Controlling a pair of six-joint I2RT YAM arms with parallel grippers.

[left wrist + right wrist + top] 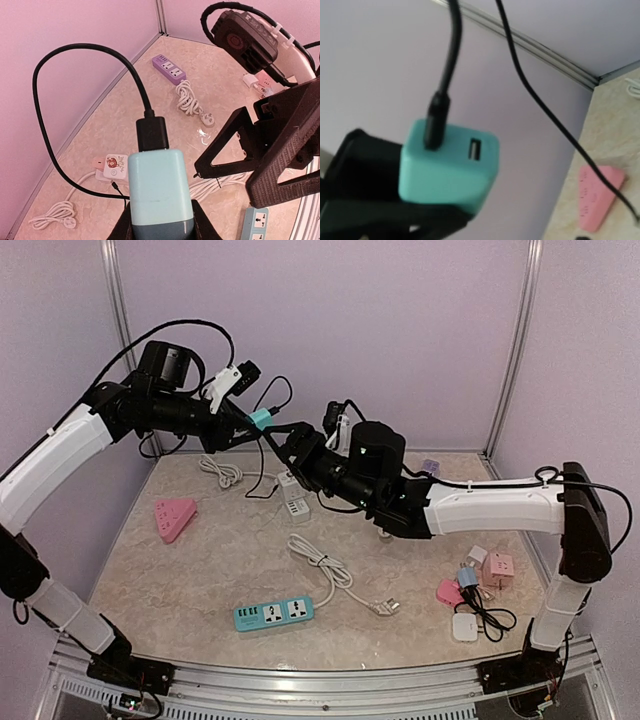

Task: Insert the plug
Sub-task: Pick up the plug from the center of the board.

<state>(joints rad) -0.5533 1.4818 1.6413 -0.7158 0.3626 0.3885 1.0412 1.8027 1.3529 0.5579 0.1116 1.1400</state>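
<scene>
Left gripper point(160, 227) is being held shut on the teal charger point(159, 190), which is being carried in the air above the table point(200, 570). The black plug point(151, 133) is sitting in one of the charger's USB ports. The right gripper point(222, 184) is being held wide beside it, apart. A cartoon sticker is being displayed on a white adapter point(114, 167), its lettering too small to read.

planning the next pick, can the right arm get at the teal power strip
Probably yes: the teal power strip lies uncovered near the front, and the right tool is open and empty.
</scene>
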